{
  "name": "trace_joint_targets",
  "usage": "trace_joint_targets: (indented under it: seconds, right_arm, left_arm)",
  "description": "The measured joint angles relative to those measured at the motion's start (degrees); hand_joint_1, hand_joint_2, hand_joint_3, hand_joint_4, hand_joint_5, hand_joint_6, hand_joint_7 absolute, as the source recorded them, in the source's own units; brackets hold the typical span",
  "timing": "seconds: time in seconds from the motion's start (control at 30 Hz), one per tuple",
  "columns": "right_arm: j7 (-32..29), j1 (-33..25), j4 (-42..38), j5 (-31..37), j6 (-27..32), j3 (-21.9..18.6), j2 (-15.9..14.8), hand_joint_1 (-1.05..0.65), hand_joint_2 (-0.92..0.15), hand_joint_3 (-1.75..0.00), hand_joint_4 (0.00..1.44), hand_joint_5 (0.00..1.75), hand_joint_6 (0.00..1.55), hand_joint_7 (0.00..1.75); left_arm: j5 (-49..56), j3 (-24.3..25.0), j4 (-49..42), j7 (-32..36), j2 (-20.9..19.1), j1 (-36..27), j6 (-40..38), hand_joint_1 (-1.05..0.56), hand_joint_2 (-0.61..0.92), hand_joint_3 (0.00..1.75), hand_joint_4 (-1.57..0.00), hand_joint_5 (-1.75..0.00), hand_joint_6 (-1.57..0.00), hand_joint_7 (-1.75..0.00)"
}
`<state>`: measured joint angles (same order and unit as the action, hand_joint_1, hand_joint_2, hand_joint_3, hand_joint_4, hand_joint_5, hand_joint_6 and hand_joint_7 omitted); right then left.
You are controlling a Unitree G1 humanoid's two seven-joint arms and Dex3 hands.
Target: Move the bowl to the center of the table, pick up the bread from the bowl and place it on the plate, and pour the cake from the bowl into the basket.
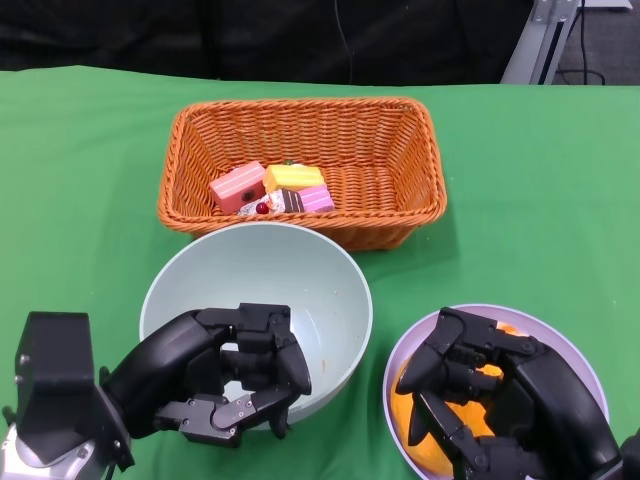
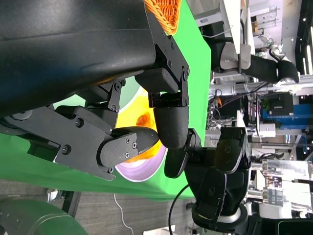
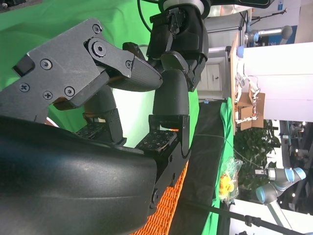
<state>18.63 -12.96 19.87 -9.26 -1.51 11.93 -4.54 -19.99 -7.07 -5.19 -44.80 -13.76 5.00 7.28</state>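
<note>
The pale green bowl (image 1: 320,290) stands upright at the table's middle, with nothing showing inside it. My left hand (image 1: 225,375) hovers above its near side, fingers shut. The orange wicker basket (image 1: 432,170) behind it holds several pink and yellow cake pieces (image 1: 270,188). At the near right, the orange bread (image 1: 403,385) lies on the lavender plate (image 1: 580,350). My right hand (image 1: 500,390) arches over the bread with its fingers nearly shut, hiding most of it. The left wrist view shows the bread (image 2: 139,115) on the plate (image 2: 146,169) beyond my left hand (image 2: 98,132).
Green cloth covers the table. The basket's far side faces a dark backdrop. Bowl, basket and plate stand close together. In the right wrist view the basket's weave (image 3: 171,196) shows past my right hand (image 3: 168,98). Lab benches and another robot arm stand beyond the table.
</note>
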Motion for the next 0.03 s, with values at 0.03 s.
trace_joint_targets:
  seconds: [0.03]
  right_arm:
    - [0.0,0.0,0.0,0.0,0.1,0.0,0.0,-0.21,-0.53,-1.05,0.68,1.6,0.69,1.32]
  left_arm:
    - [0.1,0.0,0.0,0.0,0.0,0.0,0.0,-0.21,0.74,0.75,-0.67,-1.68,-0.67,-1.35]
